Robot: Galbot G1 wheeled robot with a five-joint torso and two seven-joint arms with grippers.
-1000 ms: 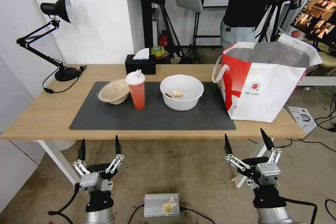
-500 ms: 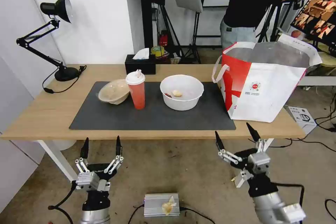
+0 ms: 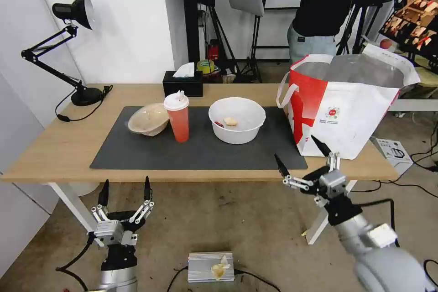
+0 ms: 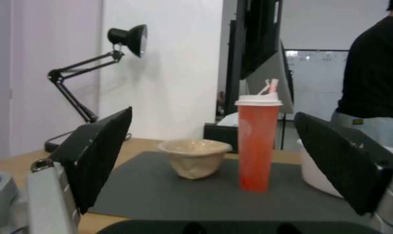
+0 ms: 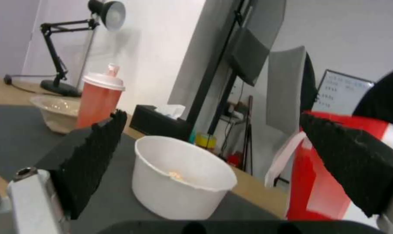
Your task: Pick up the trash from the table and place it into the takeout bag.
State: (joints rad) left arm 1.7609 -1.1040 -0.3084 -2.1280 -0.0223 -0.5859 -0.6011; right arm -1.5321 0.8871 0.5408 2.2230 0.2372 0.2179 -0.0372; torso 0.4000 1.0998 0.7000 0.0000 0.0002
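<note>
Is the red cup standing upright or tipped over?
Upright. The cup stands straight on the mat, base down, with its white lid on top.

Markings, legible: none.

Takeout bag (image 3: 346, 114): one small round red logo (image 3: 332, 112) on the white front panel, with a line of small print just beneath it; neither can be read.

Grey box (image 3: 393, 150) on the floor, just beside the takeout bag's far corner: dark printed shapes on its top face, unreadable.

Whiteboard (image 5: 342, 92) behind the takeout bag, seen in the right wrist view: faint rows of handwriting, too small to make out.

Red drink cup (image 4: 257, 143): a pale round mark on its side, no letters discernible.
</note>
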